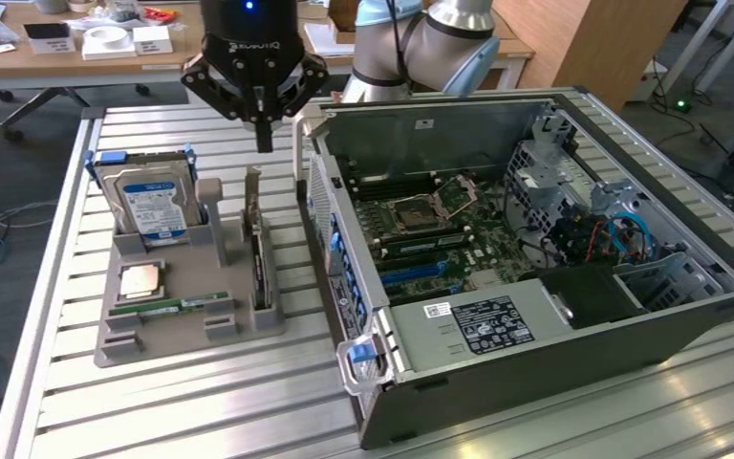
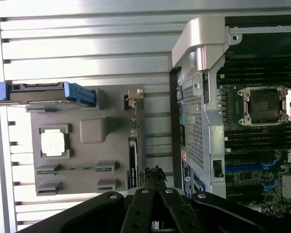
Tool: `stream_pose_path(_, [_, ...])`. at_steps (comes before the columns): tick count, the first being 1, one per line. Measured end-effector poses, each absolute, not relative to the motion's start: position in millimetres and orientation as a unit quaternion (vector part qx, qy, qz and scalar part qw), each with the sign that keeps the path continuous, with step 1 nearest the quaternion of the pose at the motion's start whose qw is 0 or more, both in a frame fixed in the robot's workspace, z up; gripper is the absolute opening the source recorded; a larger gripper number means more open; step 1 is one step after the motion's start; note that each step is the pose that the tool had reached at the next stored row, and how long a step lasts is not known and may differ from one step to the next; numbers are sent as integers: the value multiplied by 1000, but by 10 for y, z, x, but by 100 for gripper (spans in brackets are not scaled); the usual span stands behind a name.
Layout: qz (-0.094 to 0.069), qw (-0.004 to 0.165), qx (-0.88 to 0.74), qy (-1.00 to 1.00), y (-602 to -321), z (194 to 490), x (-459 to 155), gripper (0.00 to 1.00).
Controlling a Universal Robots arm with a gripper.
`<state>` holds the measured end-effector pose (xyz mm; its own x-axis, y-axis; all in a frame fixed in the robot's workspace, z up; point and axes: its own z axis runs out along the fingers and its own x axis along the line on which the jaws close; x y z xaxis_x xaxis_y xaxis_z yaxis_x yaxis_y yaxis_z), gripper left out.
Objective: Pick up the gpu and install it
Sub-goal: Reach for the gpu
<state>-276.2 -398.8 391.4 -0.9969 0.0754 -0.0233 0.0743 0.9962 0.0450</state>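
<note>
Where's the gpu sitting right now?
The gpu stands on edge in the grey holder, on the side nearest the computer case; the hard drive is toward the exterior view's left, and the gripper hangs above the card.

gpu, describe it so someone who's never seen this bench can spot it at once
On the slatted metal table, a grey parts holder sits beside the open computer case. The gpu stands on edge in the holder's slot nearest the case. Unlike the blue-labelled hard drive and the green RAM stick, it is a thin dark board with a silver end bracket.
</note>
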Motion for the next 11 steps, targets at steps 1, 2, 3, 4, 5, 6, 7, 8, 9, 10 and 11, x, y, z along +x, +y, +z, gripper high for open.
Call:
stream_pose_path(1, [22, 12, 37, 999, -3989, 3914, -2780, 11])
stream_pose_path(2, [22, 13, 37, 999, -3989, 3913, -2797, 11])
stream_pose_path(3, [22, 13, 37, 999, -3989, 3913, -2813, 11])
stream_pose_path(4, [22, 13, 37, 999, -3988, 3913, -2824, 11])
stream_pose_path(5, [22, 13, 37, 999, -3988, 3913, -2832, 11])
stream_pose_path(6, [22, 13, 37, 999, -3988, 3912, -2833, 11])
stream_pose_path(7, [22, 12, 37, 999, -3989, 3912, -2833, 11])
stream_pose_path(8, [22, 13, 37, 999, -3988, 3912, -2833, 11])
stream_pose_path(9, [22, 12, 37, 999, -3989, 3913, -2834, 11])
stream_pose_path(10, [22, 12, 37, 999, -3989, 3913, -2834, 11])
stream_pose_path(11, [22, 13, 37, 999, -3989, 3913, -2834, 11])
